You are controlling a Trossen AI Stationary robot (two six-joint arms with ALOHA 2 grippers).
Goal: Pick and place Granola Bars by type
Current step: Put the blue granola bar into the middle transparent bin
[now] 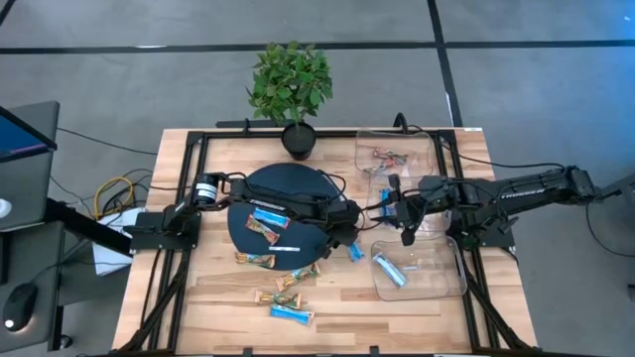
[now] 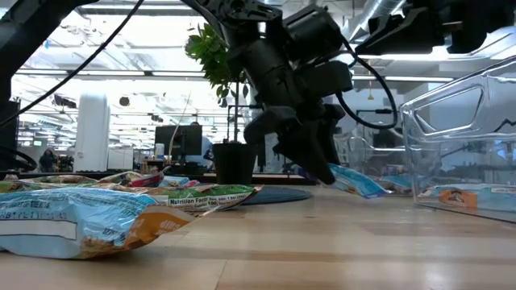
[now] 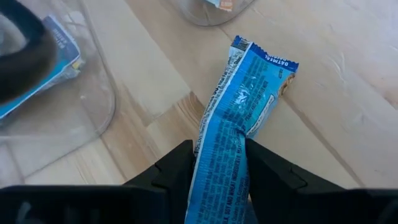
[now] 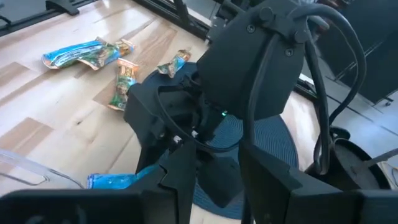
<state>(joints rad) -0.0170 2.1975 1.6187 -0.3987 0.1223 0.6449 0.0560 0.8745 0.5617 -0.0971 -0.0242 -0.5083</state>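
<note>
My left gripper (image 1: 347, 241) is shut on a bright blue granola bar (image 1: 354, 252) just right of the dark round mat (image 1: 298, 193), beside the near clear container (image 1: 442, 286). One blue bar (image 1: 389, 270) lies inside that container. The far clear container (image 1: 422, 147) holds red-orange and green bars (image 1: 387, 157). Other bars lie on the mat (image 1: 266, 230) and on the table near it (image 1: 294, 315). My right gripper (image 1: 405, 230) hangs open just right of the left gripper, between the two containers, touching nothing. My left gripper (image 3: 217, 180) pinches the blue bar between its two fingers (image 3: 177, 177), across the wrapper's width at one end (image 3: 221, 155). The fingers slant down from the table's left (image 2: 310, 165). The bar sticks out ahead and downward (image 2: 355, 182). Whether its far end (image 3: 264, 62) touches the table, I cannot tell.
A potted plant (image 1: 291, 84) stands at the far edge behind the mat. A thin white strip (image 1: 290, 249) lies on the mat's near part. Loose bars (image 1: 256, 260) (image 1: 296, 279) are scattered on the near left of the table. Black frame rails run along both sides.
</note>
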